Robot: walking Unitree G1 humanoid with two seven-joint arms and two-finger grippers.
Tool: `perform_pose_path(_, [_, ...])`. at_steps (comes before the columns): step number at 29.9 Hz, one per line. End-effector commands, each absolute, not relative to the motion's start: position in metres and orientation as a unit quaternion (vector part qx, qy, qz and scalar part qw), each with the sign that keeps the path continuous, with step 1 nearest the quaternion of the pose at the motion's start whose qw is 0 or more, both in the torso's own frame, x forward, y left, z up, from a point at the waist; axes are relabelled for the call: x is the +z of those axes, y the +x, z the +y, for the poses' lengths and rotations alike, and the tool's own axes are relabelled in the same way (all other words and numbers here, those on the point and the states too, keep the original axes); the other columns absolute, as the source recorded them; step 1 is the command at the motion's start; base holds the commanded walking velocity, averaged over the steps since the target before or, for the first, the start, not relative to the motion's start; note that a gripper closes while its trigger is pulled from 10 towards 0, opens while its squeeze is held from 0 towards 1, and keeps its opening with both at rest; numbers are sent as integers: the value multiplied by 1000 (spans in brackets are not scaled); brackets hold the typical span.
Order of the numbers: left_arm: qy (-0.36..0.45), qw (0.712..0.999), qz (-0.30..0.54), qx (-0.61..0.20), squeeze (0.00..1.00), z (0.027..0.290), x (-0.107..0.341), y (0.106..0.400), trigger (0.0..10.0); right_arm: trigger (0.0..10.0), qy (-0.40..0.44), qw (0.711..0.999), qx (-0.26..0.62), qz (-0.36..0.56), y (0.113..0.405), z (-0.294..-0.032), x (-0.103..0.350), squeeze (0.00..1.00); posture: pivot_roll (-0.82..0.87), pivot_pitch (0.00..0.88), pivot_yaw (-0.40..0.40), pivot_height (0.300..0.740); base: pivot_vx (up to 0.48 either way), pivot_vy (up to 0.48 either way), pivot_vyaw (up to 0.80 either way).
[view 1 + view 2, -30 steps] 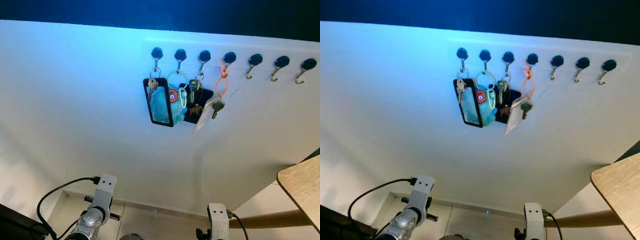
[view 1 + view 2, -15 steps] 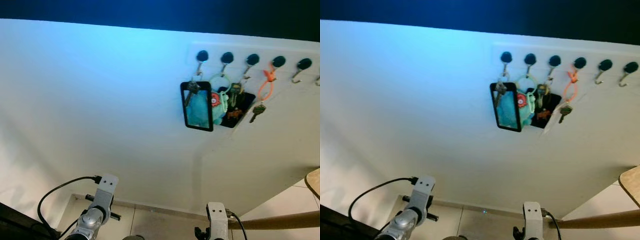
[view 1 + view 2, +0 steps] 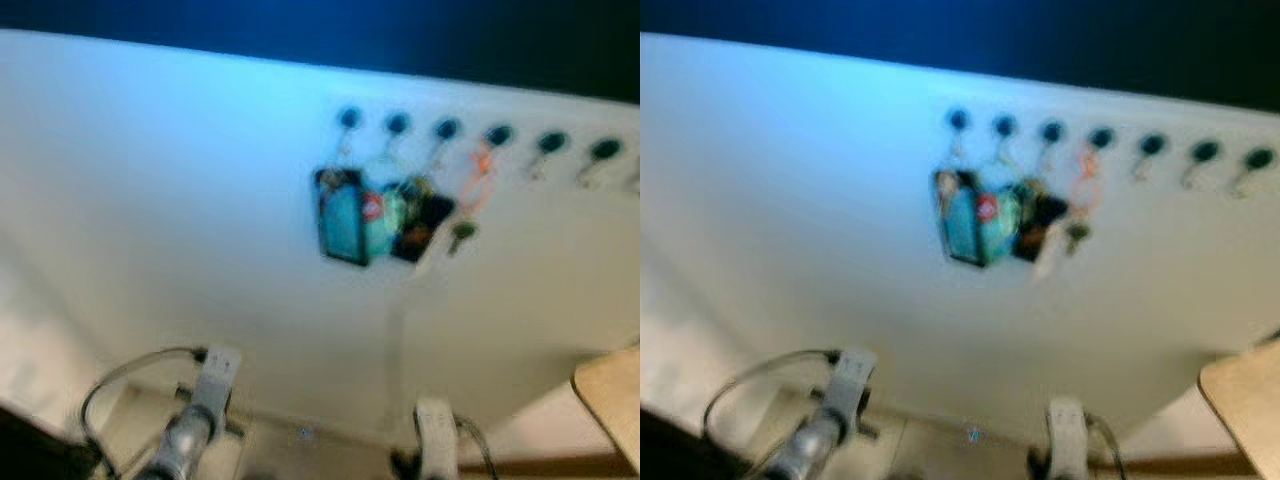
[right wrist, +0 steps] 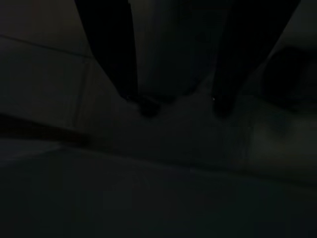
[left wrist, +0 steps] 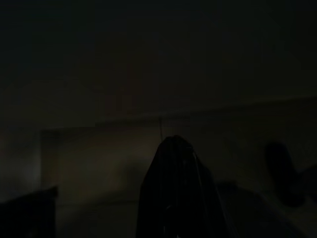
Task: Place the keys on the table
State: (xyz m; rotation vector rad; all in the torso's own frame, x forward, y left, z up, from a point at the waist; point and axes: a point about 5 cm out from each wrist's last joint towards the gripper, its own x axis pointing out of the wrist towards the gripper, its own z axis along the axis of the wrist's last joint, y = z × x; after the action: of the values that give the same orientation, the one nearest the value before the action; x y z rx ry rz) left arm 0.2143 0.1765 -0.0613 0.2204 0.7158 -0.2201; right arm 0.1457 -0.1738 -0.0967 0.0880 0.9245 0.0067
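Observation:
Several key bunches hang from a row of black hooks on the white wall, blurred in the head views. Among them are a black-framed teal tag, a dark fob and an orange loop with a key under it. Both silver arms hang low, far below the keys: the left arm and the right arm. In the dark left wrist view the left gripper reads as one black mass, fingers together. The right gripper stands open over a dim floor, holding nothing.
A light wooden table corner juts in at the lower right, with a wooden bar below it. Hooks to the right of the keys are bare. Pale floor tiles run along the base of the wall.
The whole picture has shifted and blurred, so the camera is moving; the keys still hang on their hooks. Both arms stay low as before.

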Motion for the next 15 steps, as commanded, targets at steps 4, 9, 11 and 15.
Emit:
perform_pose_path(4, [114,923,355,-99,0,181,-61,215,10000,10000,55,891,-10,450,142,-173,-98,0,48,28,-5,740,0,0,0])
perform_pose_path(9, [110,922,361,-92,0,181,-62,214,10000,10000,68,895,-47,439,141,-180,-97,0,48,33,-2,740,0,0,0])
perform_pose_path(11, [103,922,363,-87,0,182,-63,214,10000,10000,62,906,-98,407,144,-195,-93,0,49,40,7,740,0,0,0])
perform_pose_path(15, [96,921,368,-84,0,183,-63,213,10000,10000,60,913,-124,384,147,-204,-89,0,39,41,21,740,0,0,0])
